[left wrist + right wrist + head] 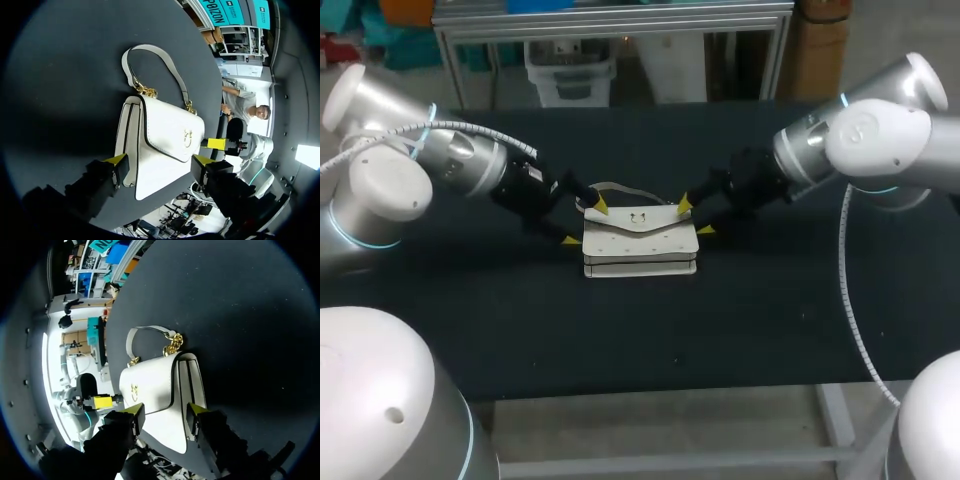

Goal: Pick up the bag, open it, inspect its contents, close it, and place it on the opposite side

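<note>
From above, a table covered in flat black cloth [640, 330] carries a small white leather handbag with a front flap and a gold clasp [640, 235] near its middle, clasp side turned up, its short white handle [615, 187] lying on the cloth on the far side. The left gripper [585, 222] straddles the bag's left end and the right gripper [695, 217] its right end; each has its yellow tips spread wide, the nearer tip standing just off the bag's corner, so neither is clamping it. In the left wrist view the bag [160, 145] lies between the left gripper's [159, 160] parted fingers, gold chain links [146, 91] joining handle to body ahead of them, dark cloth [65, 75] all around. In the right wrist view the bag [150, 385] sits likewise between the right gripper's [165, 412] released fingers, its side gusset by one tip, with plain black cloth [240, 315] stretching beyond.
</note>
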Tool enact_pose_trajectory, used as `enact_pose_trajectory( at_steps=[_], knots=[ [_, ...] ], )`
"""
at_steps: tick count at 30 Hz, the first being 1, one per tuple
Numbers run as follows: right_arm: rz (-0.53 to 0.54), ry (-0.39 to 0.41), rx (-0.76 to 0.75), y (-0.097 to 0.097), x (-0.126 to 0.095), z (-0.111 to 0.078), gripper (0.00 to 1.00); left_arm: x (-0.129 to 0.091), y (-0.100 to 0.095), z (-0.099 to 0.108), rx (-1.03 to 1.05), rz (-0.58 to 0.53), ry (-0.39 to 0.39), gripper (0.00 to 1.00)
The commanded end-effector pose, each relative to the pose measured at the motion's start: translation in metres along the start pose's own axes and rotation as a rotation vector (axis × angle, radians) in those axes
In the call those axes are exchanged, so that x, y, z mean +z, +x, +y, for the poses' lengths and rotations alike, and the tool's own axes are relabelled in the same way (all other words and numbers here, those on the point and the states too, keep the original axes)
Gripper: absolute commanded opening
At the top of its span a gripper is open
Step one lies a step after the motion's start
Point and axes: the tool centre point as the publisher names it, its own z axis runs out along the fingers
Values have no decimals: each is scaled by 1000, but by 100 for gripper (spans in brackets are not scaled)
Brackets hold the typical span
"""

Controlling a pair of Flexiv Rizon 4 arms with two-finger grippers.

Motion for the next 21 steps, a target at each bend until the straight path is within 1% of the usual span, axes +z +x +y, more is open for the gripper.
enact_pose_trajectory(
  at_steps=[1,9,14,16,17,18,19,20,21],
  knots=[
    [7,3,0,0,5,5,49,5,-2,-3,9,16,-11,82],
    [9,8,7,-2,14,13,47,8,-3,-5,18,27,-20,81],
    [15,11,11,-3,18,15,44,10,-5,-8,20,42,-39,74],
    [14,11,11,-3,20,15,41,11,-5,-9,17,48,-51,64],
    [14,11,11,-3,20,15,39,12,-5,-10,17,51,-55,49],
    [14,12,12,-3,20,16,35,13,-5,-10,16,51,-58,37],
    [14,12,12,-4,21,16,31,15,-5,-11,13,49,-60,22],
    [14,12,11,-4,21,16,29,16,-5,-11,11,48,-62,11],
    [15,12,10,-4,21,15,28,17,-6,-12,8,46,-65,5]
  ],
)
